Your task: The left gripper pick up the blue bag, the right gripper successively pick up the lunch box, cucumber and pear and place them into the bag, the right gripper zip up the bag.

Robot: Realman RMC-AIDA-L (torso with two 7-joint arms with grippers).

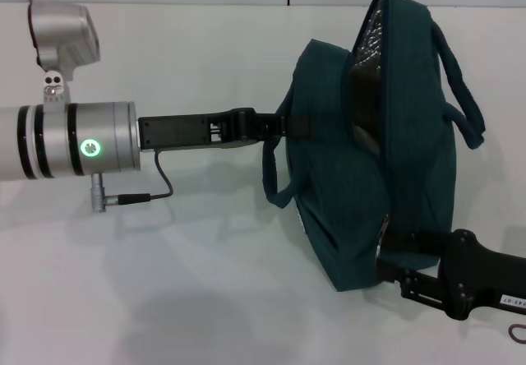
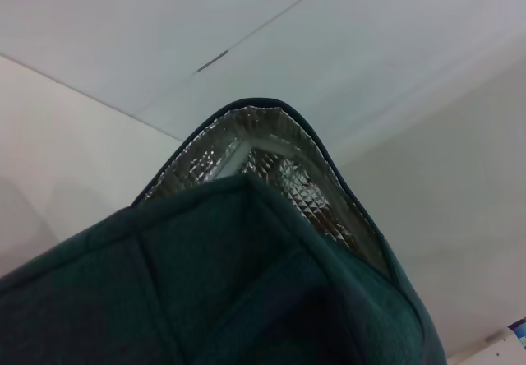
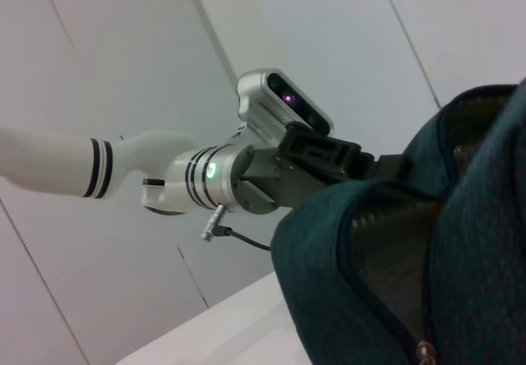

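Blue bag [image 1: 370, 168]: held above the white worktop [image 1: 205, 283], toward its right edge, mouth partly open, silver lining [image 2: 271, 164] showing. Left claw [image 1: 275, 125]: clamped on the bag's near-side strap. Right claw [image 1: 386, 266]: at the bag's lower corner, touching the fabric; fingers part open.

left gripper [image 1: 278, 125] fingertips visible in front of the bag [image 1: 370, 159] fabric, right gripper [image 1: 393, 260] tips at the bag's lower side, by the zip end, its arm cut off at the frame edge, bag's contents out of sight, small dark ring [image 1: 519, 333] clipped at the corner
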